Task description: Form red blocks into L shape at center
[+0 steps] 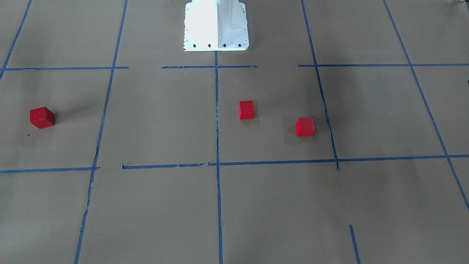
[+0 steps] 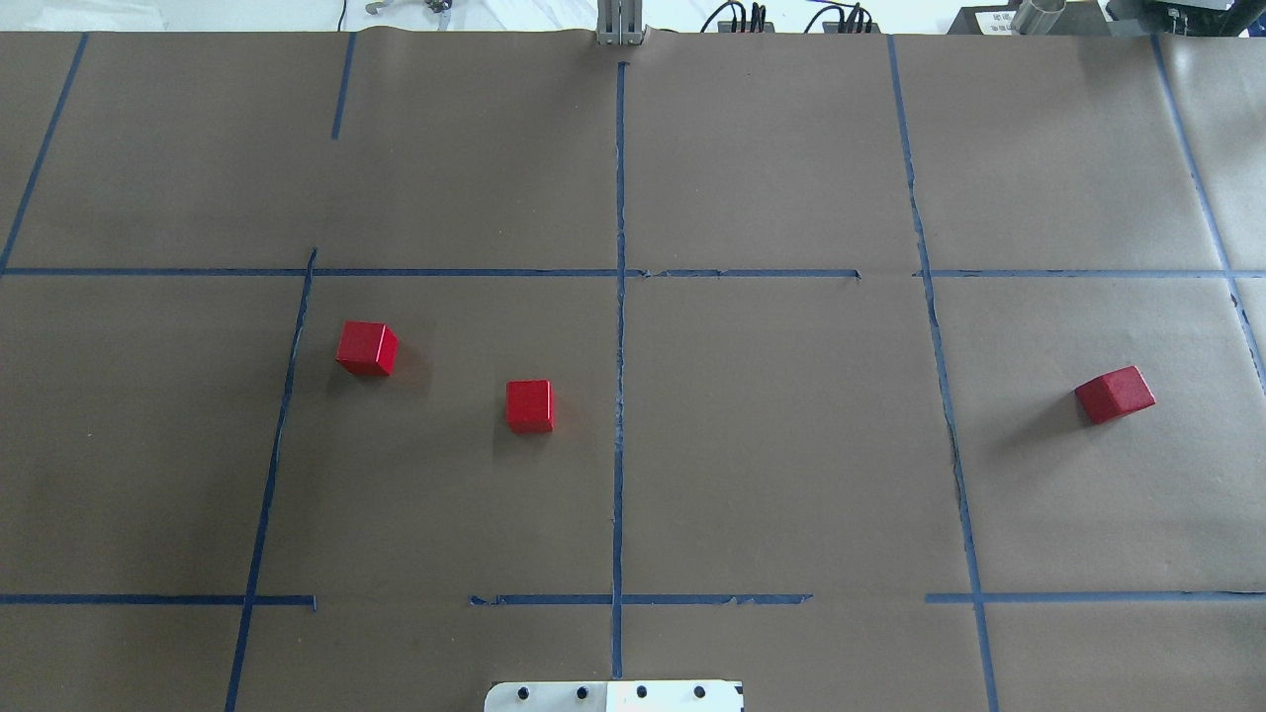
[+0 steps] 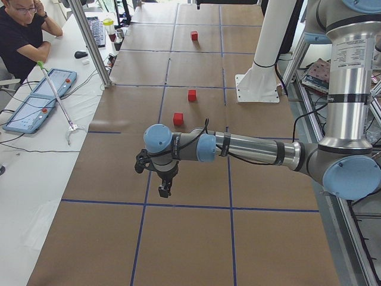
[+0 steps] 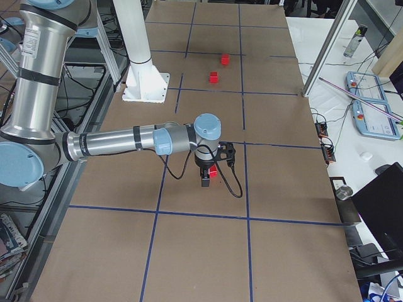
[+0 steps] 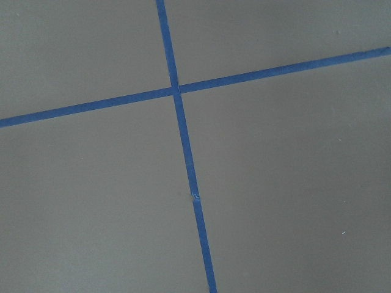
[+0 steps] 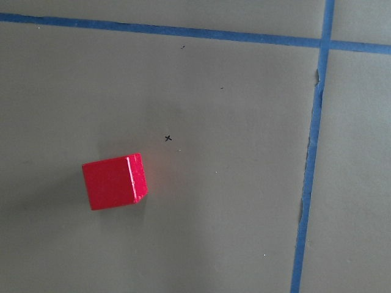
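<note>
Three red blocks, none touching. First block lies just beside and below the right gripper, well apart from the center. Second block sits near the center on the left arm's side. Third block lies farther out, nearer the left gripper, which hangs over brown paper and a tape crossing. Whether either gripper's jaws are spread or pressed together cannot be told.

My brown paper-covered counter: three pieces, all apart.
I see one small red matte cube just left of the long central blue tape line, a second red cube farther left and beyond, the third red cube well apart on the right.
</note>
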`<action>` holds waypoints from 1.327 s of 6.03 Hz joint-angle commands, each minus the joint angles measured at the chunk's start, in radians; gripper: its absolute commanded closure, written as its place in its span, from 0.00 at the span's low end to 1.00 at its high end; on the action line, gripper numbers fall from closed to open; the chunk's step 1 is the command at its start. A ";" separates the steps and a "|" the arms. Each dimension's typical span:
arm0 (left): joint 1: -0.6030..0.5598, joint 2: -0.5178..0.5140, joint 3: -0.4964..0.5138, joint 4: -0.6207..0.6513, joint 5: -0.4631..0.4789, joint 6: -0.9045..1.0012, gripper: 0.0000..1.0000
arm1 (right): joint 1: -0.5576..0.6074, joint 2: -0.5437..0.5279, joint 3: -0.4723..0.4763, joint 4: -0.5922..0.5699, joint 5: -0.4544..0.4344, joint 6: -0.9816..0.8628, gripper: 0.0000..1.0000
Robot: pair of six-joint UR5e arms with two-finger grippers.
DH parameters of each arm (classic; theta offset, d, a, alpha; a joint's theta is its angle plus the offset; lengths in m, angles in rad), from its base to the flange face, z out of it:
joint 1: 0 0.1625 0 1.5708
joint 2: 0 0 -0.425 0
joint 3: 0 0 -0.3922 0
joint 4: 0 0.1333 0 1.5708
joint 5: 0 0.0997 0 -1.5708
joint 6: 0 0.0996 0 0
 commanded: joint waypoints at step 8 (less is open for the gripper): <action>0.021 -0.005 -0.011 -0.090 -0.039 -0.003 0.00 | -0.138 0.026 -0.016 0.128 -0.028 0.055 0.01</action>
